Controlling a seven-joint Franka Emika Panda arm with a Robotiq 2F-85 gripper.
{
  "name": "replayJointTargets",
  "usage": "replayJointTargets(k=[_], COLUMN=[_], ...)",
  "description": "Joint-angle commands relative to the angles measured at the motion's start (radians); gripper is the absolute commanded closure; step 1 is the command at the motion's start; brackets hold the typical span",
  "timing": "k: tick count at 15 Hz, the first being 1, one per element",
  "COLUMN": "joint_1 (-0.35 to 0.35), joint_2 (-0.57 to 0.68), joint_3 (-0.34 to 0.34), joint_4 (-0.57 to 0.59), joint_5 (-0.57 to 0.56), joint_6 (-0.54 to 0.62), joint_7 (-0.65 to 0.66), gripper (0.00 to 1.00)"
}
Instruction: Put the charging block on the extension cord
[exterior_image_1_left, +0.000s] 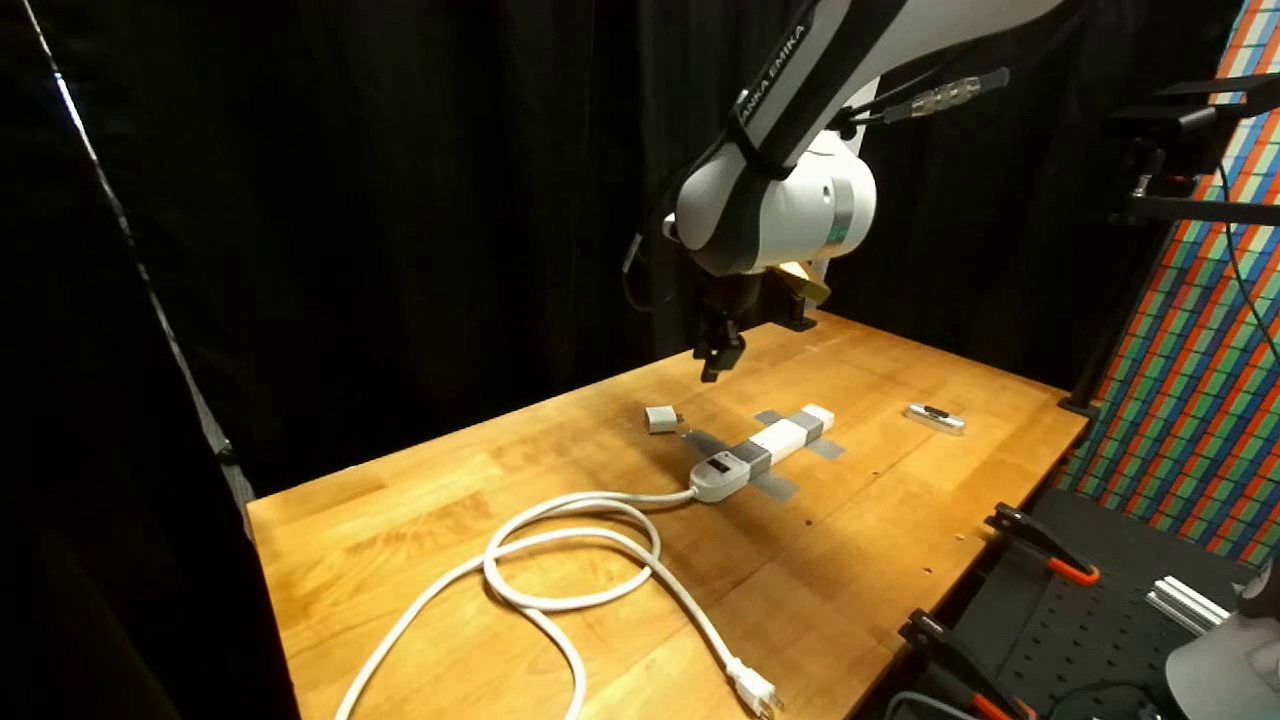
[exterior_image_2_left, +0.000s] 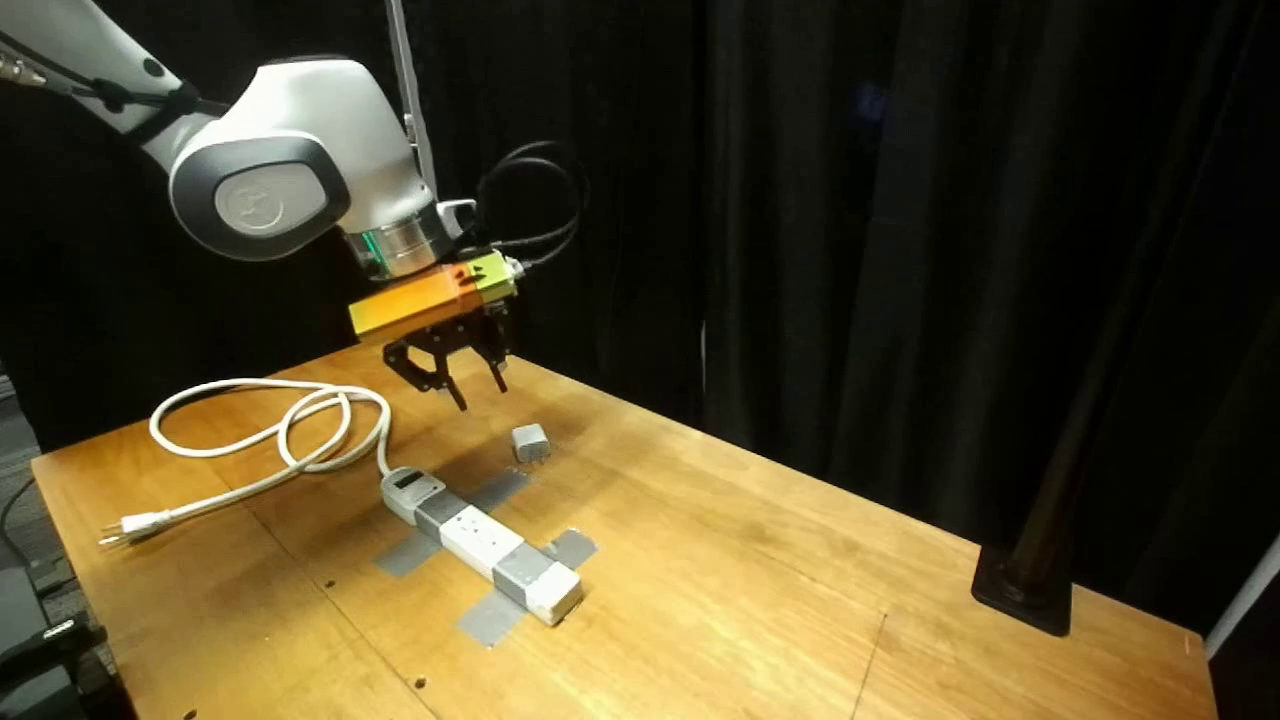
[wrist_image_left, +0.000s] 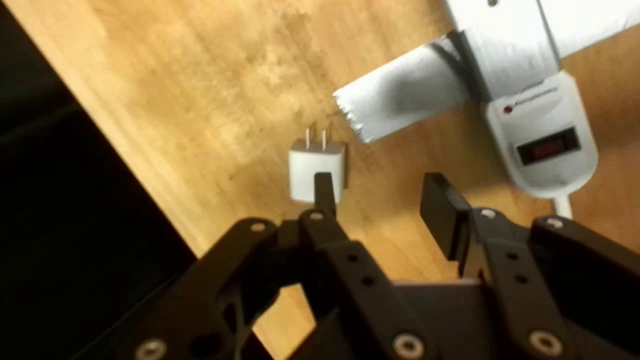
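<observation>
The counter (exterior_image_2_left: 740, 620) carries the extension cord (exterior_image_2_left: 484, 543); above hangs the claw (exterior_image_2_left: 480, 395), spread and holding nothing. The cord's socket strip (exterior_image_1_left: 780, 438) is strapped down with duct tape (exterior_image_2_left: 494, 619), presumably so plugging won't shift it. The wall plug (exterior_image_1_left: 751, 686) shows in both exterior views, not the wrist view. The charging block (wrist_image_left: 303, 175) lies loose near the tape, its two prongs (wrist_image_left: 324, 141) clearest in the wrist view.

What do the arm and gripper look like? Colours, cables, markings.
Arm: white rounded shells, black bands, one with white "ANKA EMIKA" lettering; grey oval cap with faint logo; silver ring near the wrist. Gripper: black linkages, silver screws, slim black fingers. Box above it: orange to yellow-green, dark marks. Black cables loop beside the box.
</observation>
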Motion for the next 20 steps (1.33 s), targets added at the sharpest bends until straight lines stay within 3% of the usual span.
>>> replayJointTargets(k=[1,2,3,4,5,6,7,8,9,11,14,16,20], joint_1=[0.213,0.241,0.264,0.271,0.275,0.185,0.196,0.156,0.206,0.157,-0.004,-0.14,-0.324], joint_2=[0.193,0.231,0.267,0.297,0.325,0.118,0.15,0.077,0.146,0.064,-0.056,-0.095,-0.113], joint_3=[-0.184,-0.204,-0.22,-0.228,-0.231,-0.114,-0.121,-0.067,-0.112,-0.066,0.036,0.126,0.285], joint_4=[0.129,0.155,0.175,0.191,0.204,0.136,0.15,0.142,0.137,0.06,-0.061,-0.079,-0.003], joint_5=[-0.104,-0.128,-0.143,-0.154,-0.158,-0.338,-0.342,-0.317,-0.124,-0.089,0.044,0.153,0.39], joint_6=[-0.086,-0.117,-0.145,-0.179,-0.208,-0.113,-0.132,-0.11,-0.115,-0.049,0.073,0.094,0.038], joint_7=[0.269,0.337,0.392,0.444,0.492,0.543,0.58,0.538,0.393,0.344,0.14,0.027,-0.11], gripper=[0.76,0.82,0.67,0.77,0.49,0.76,0.75,0.44,0.36,0.22,0.0,0.0,0.0])
